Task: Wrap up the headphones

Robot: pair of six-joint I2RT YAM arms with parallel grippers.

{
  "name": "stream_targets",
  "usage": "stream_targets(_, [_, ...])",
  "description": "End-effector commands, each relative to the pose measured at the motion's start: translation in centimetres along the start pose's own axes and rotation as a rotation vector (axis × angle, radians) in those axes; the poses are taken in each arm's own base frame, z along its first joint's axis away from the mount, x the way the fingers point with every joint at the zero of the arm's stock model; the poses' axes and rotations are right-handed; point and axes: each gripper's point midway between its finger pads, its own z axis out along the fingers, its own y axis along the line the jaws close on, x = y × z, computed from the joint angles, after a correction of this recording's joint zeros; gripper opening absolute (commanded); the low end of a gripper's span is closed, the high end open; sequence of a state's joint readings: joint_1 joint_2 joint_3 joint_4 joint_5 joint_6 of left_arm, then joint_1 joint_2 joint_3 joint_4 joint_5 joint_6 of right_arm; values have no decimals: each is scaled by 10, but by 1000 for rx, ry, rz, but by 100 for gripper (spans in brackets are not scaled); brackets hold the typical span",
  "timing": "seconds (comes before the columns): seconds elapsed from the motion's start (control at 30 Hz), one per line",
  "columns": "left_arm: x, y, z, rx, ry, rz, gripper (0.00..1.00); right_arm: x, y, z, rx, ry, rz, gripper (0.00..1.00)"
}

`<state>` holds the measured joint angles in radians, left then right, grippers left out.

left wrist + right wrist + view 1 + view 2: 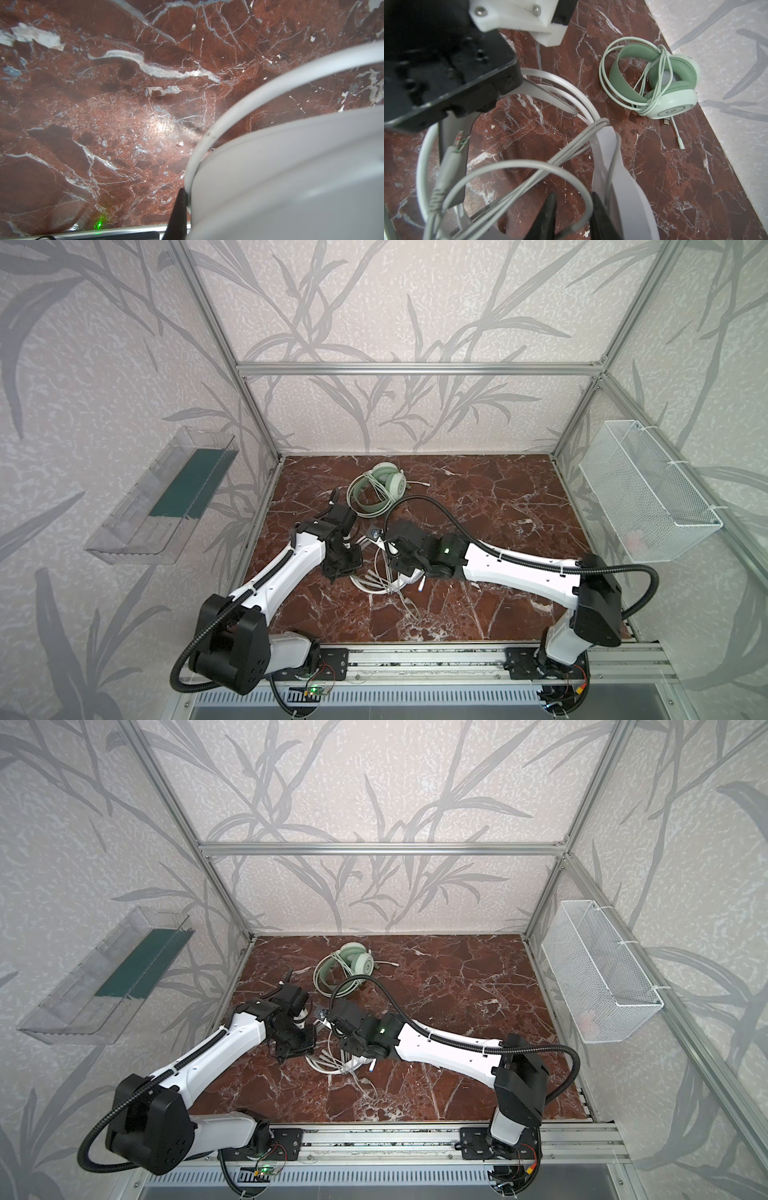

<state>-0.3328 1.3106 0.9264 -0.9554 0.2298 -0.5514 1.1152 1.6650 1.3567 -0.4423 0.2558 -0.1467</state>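
Note:
The white headphones point(376, 587) lie in the middle of the marble top between my two grippers, with their pale cable point(512, 164) looped loosely over the headband point(560, 87). My left gripper point(349, 564) is shut on that headband; one black finger point(179, 209) presses against the white shell point(291, 176). My right gripper point(573, 195) stands open, and a loop of the cable runs slack between its fingers. The cable's jack plug point(448, 158) hangs near the left gripper. The mint-green headphones point(390, 483) lie further back, with their own cable coiled round them point(675, 99).
A clear plastic bin point(162, 506) hangs on the left wall and a white wire basket point(648, 497) on the right wall. An aluminium rail point(415, 659) runs along the table's front edge. Both arms crowd the middle of the marble table point(498, 510).

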Motion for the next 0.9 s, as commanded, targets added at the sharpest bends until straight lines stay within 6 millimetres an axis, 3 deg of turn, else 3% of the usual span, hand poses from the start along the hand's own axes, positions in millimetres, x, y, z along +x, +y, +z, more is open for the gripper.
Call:
stream_targets(0.0, [-2,-9,-2,39,-3,22,0,1,7,-22,-68,-15,24,32])
stream_targets(0.23, [-3,-10,-3,36,-2,24,0,4,20,-50,-161,-78,25,39])
stream_targets(0.37, [-4,-9,-4,32,-3,25,0,7,52,-68,-330,-108,-23,49])
stream_targets(0.67, [-3,-8,-4,24,0,28,0,27,51,-81,-308,-84,7,49])
stream_targets(0.87, [-6,-10,-6,25,-6,29,0,28,98,-110,-434,-180,-124,48])
